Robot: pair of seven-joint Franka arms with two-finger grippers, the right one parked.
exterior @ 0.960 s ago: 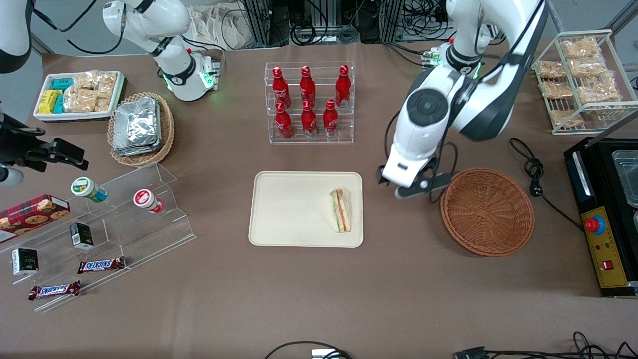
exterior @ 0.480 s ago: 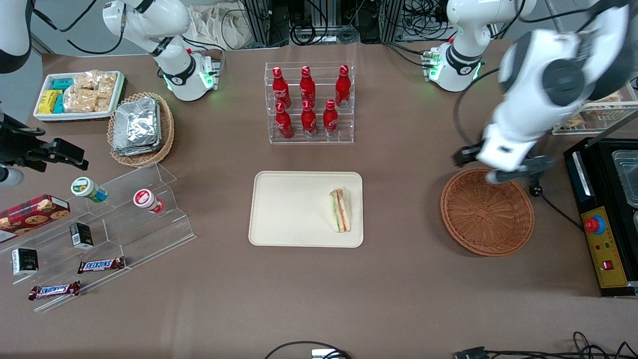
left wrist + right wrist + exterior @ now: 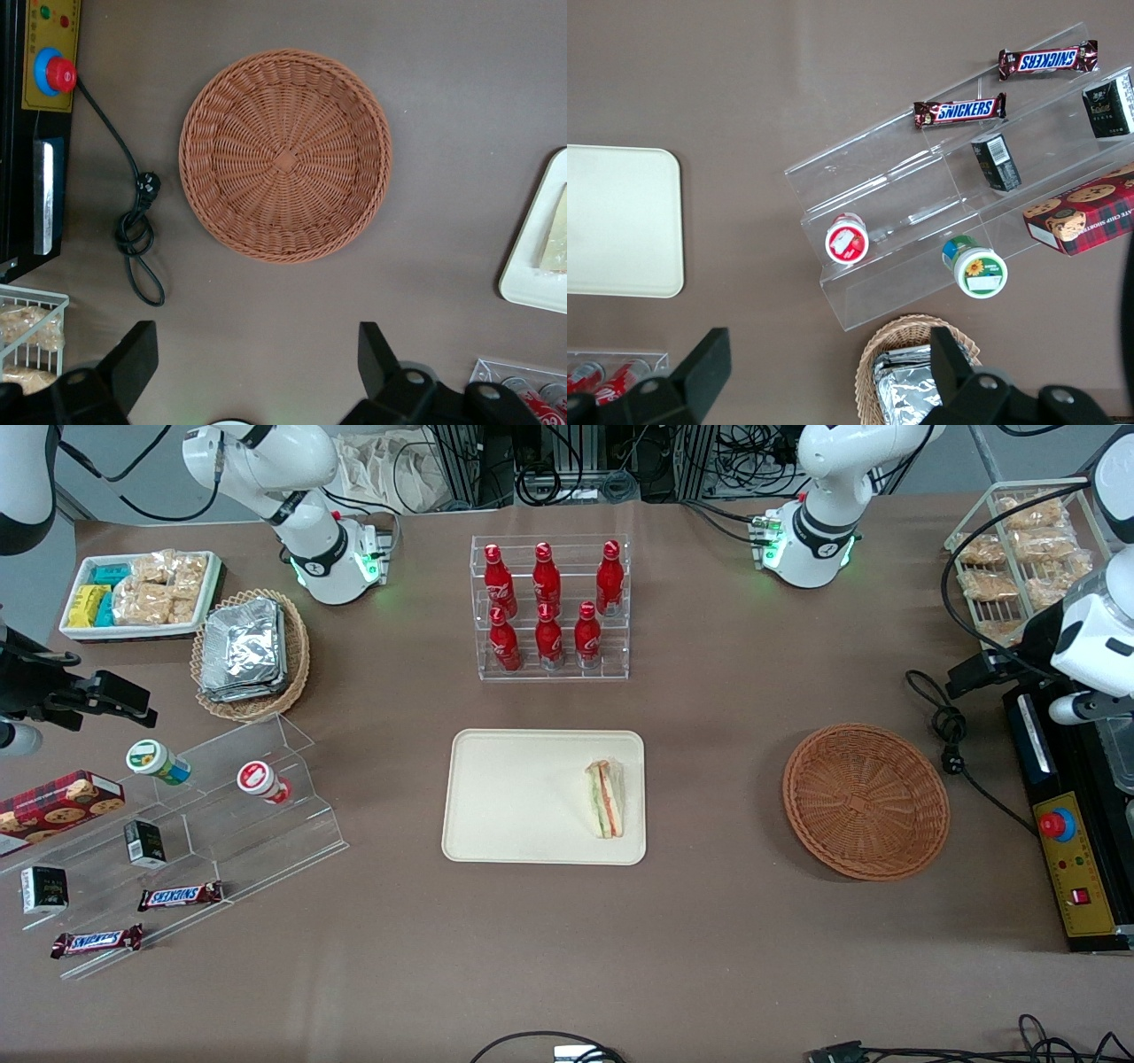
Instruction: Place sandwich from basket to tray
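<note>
The sandwich (image 3: 604, 799), a white-bread wedge with orange and green layers, lies on the cream tray (image 3: 523, 797) at the tray's end nearest the basket. The reddish-brown wicker basket (image 3: 866, 802) is empty. My left gripper (image 3: 1019, 691) hangs open and empty above the table at the working arm's end, past the basket and next to the black machine. In the left wrist view the gripper (image 3: 255, 354) is held high with the jaws wide apart; the basket (image 3: 285, 156), the tray's rim (image 3: 523, 283) and a bit of the sandwich (image 3: 556, 239) show below.
A black machine with a red button (image 3: 1067, 824) and a coiled power cord (image 3: 946, 731) lie near the gripper. A wire rack of bagged pastries (image 3: 1019, 558) stands farther back. An acrylic rack of red bottles (image 3: 549, 607) stands farther from the camera than the tray. Snack stands lie toward the parked arm's end.
The left gripper has swung from beside the tray, over the basket, out to the working arm's end of the table. The sandwich and basket have not moved.
</note>
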